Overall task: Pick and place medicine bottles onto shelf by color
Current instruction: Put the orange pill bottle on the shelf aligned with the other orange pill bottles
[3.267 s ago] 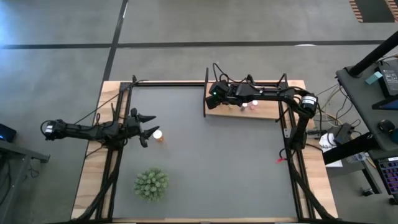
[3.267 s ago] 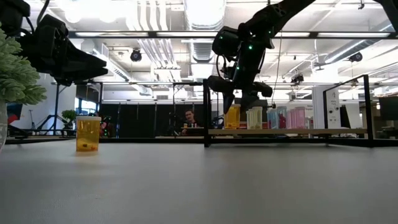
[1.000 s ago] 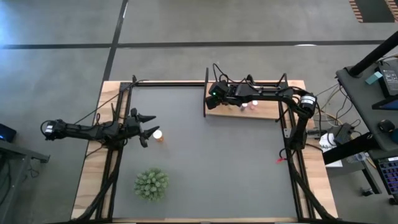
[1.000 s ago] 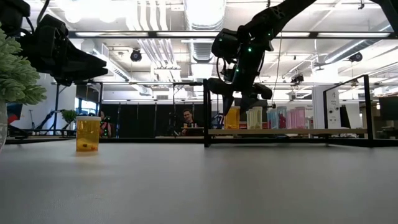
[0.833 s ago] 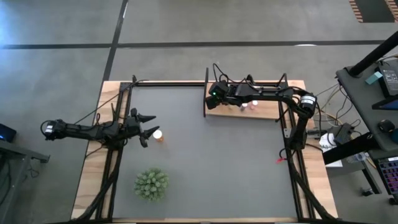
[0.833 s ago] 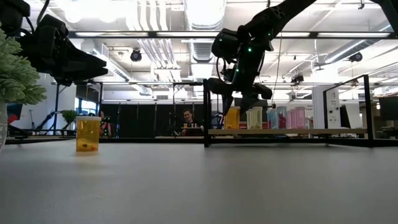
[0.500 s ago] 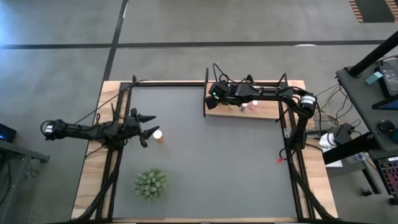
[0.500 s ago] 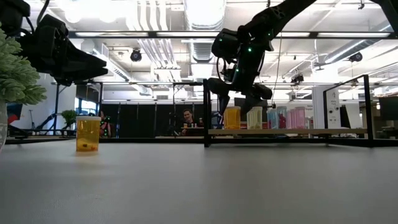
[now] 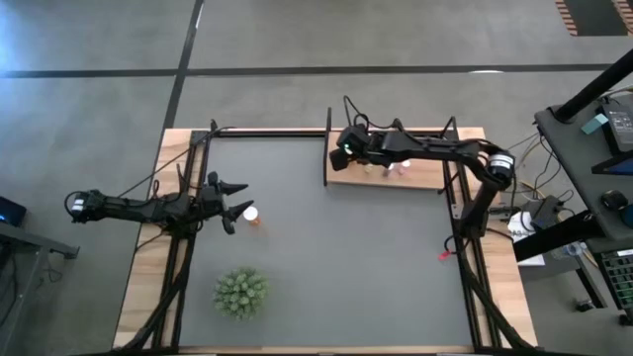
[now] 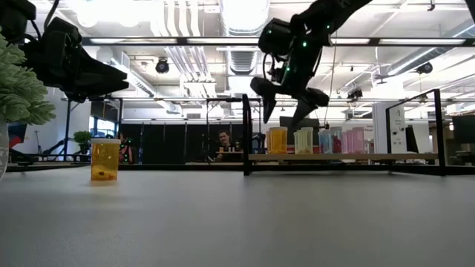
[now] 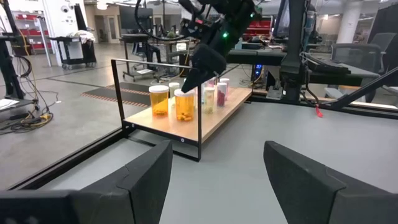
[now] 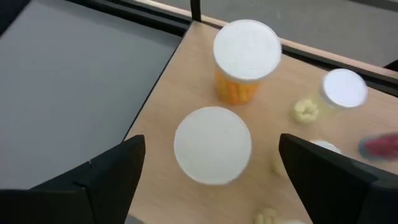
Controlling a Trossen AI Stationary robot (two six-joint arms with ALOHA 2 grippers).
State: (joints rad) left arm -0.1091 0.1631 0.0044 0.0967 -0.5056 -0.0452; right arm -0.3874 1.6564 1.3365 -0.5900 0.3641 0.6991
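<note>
Above the shelf [image 9: 420, 176], at its corner nearest the mat's middle: right gripper [image 10: 286, 111], fingers spread wide and empty, lifted clear of the bottles. Directly under it on the shelf, two orange bottles [image 12: 212, 145] with white caps, standing upright close together, one [image 12: 246, 57] nearer the shelf's edge post. Farther along the shelf from those, yellowish [image 10: 304, 139] and pink bottles [image 10: 354, 139] in a row, all upright on the light-wood board.

Well away from the shelf, across the dark mat [image 9: 336, 257]: one more orange bottle [image 9: 251, 214], upright on the mat, white cap up. Just beside that bottle, on the side away from the shelf: left gripper [image 9: 229, 201], raised off the mat, fingers [image 11: 146, 180] parted and holding nothing. Also far from the shelf, toward the mat's near edge: green spiky plant [image 9: 240, 293]. Beyond the shelf in the low view, a person [image 10: 225, 141] seated in the room behind.
</note>
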